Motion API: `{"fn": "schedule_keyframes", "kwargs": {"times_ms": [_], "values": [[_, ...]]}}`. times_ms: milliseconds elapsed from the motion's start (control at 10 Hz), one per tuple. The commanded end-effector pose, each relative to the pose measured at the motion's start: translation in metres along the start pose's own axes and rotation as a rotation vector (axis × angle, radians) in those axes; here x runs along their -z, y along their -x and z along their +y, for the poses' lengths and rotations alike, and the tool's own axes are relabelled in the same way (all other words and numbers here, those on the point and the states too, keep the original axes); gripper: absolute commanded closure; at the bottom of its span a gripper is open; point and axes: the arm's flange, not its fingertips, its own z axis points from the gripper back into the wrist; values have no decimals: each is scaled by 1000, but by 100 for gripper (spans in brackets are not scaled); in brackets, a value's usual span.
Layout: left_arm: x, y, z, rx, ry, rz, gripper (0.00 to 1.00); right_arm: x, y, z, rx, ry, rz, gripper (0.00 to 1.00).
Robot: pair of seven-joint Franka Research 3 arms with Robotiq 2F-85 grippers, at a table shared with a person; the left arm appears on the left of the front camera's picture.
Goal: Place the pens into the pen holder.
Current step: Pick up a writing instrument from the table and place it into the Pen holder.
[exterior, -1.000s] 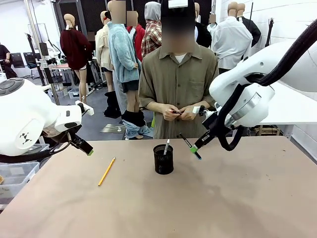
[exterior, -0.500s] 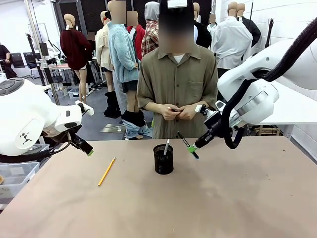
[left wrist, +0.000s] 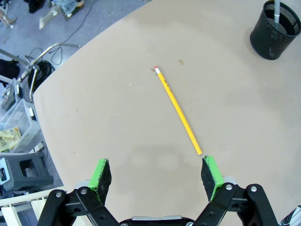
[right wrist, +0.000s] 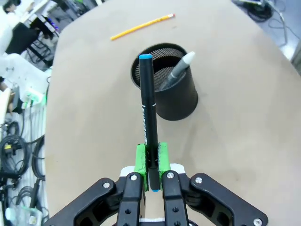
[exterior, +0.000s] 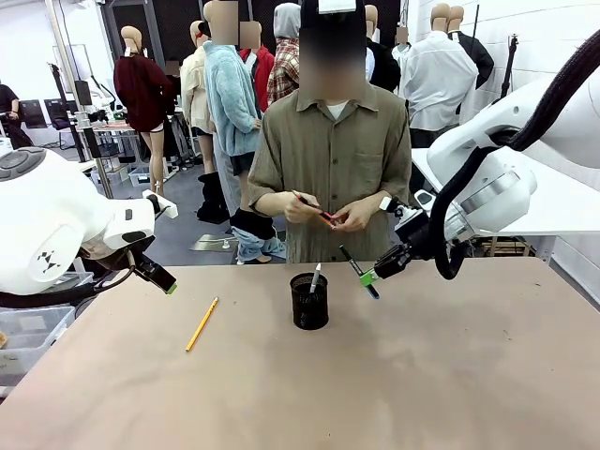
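Dark pen (right wrist: 148,103): clamped crosswise in my right hand (right wrist: 150,155), gripped near one end, with most of its length sticking out ahead. It hangs tilted above the bench (exterior: 450,375), just right of the pen holder (exterior: 309,314) and not yet over its mouth.
Right hand: shut tight on the pen, green pads square on the barrel. Grip looks firm and no slip is visible.
Pen holder: upright mid-bench. A whitish-grey pen (right wrist: 178,70) is already inside, leaning on one side of the rim, and the other side is free.
Step in hand, as I judge it: carry the pen over the mouth, tip it nearer upright, and lower its free end into the open side. Open up only once the end is well below the rim.
Care: the cup looks light, so a knock on the rim could tip it. Keep clear of the grey pen. Let go low rather than dropping from height.
Pencil (left wrist: 178,110): flat on the bench, well left of the holder, waiting.
Left hand (left wrist: 157,172): wide open and empty, hovering near the pencil's tip end.
Person (exterior: 333,159): across the bench, fingering a thin reddish stick, clear of my path.
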Motion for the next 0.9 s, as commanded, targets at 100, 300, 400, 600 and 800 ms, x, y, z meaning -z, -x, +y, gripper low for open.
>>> {"fn": "schedule_keyframes", "kwargs": {"times_ms": [100,300,400,600,800], "values": [[2,2,0,0,-5,-8,0,0,5,-11,-58,-70,-91,100],[2,2,0,0,-5,-8,0,-12,13,-12,-126,-142,-169,100],[2,2,0,0,-5,-8,0,-26,21,-8,-175,-222,-189,100],[2,2,0,0,-5,-8,0,-66,44,-1,-220,-274,-220,100],[2,2,0,0,-5,-8,0,-102,71,4,-276,-285,-243,100]]}}
